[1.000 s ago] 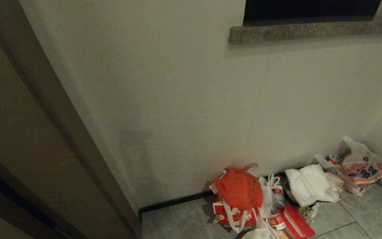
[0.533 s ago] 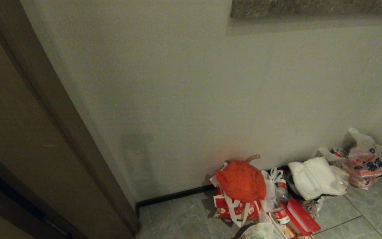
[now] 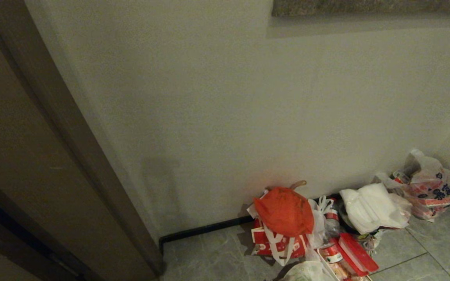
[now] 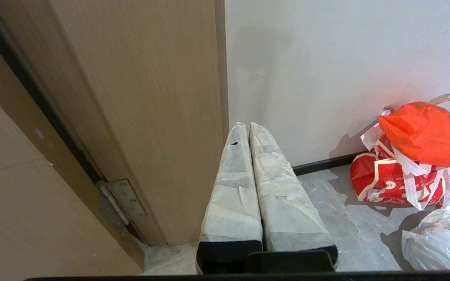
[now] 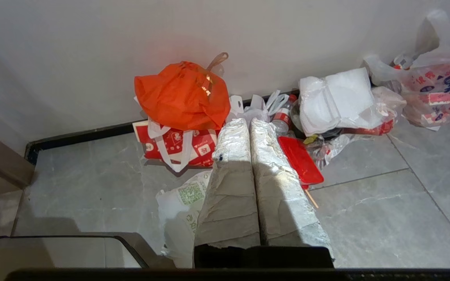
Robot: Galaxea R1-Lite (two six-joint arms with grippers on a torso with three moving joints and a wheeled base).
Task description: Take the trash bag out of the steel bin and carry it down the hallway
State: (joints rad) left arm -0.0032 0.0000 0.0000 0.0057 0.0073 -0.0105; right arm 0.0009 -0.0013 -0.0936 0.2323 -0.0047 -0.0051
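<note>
The trash bag (image 5: pixel 180 207), whitish plastic with green print showing through, lies on the grey marble-veined hallway floor (image 5: pixel 369 222) in front of a heap of rubbish. It also shows as the trash bag (image 4: pixel 441 238) and at the head view's lower edge, the trash bag (image 3: pixel 305 272). The steel bin is out of view. My right gripper (image 5: pixel 247 121) hangs shut and empty above the bag's far side. My left gripper (image 4: pixel 244 125) is shut and empty near the door frame (image 4: pixel 150 117). Neither gripper shows in the head view.
Against the cream wall stand an orange-red bag (image 3: pixel 283 210) on a red printed bag (image 3: pixel 275 246), a red lid (image 3: pixel 358 253), a white wad (image 3: pixel 369 207) and a white bag with red and blue print (image 3: pixel 432 191). A brown door frame (image 3: pixel 72 136) rises at left; dark skirting (image 3: pixel 201 232) runs along the wall.
The whole head view has shifted: the stone ledge slid up toward the top edge and more floor shows, so the camera moved. The bags lie where they were.
</note>
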